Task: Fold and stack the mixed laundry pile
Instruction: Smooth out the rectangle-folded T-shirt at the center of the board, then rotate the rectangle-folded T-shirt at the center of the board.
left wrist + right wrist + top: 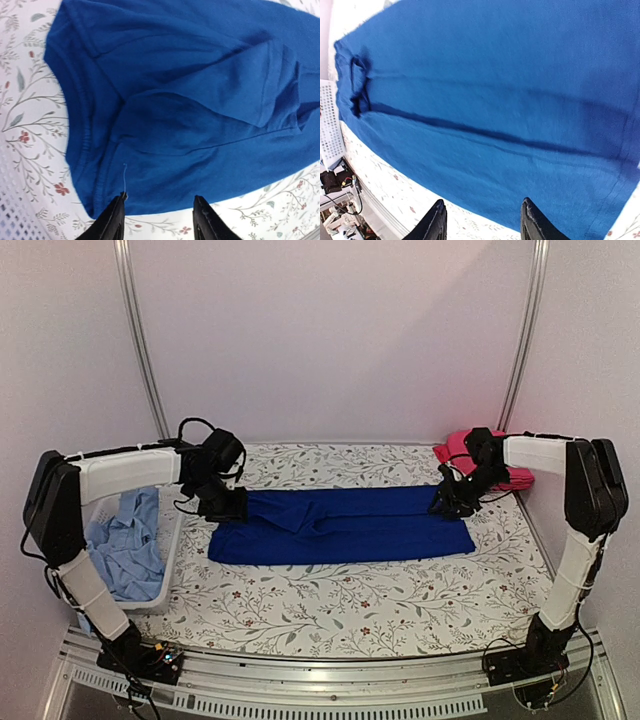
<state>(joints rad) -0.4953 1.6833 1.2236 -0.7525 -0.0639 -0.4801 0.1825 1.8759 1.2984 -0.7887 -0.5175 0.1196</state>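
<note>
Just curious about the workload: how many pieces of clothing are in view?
3. A royal-blue shirt lies spread in the middle, a light-blue shirt sits in the white basket at the left, and a red-pink garment lies in the far right corner. The basket may hide more.

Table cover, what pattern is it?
Table cover: white with leafy vines, small red flowers; clearest in left wrist view.

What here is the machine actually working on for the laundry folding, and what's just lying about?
Part of the job: royal-blue shirt, spread flat.
Just there: light-blue shirt, heaped at the left; red-pink garment, far right; white basket; floral table cover.
</note>
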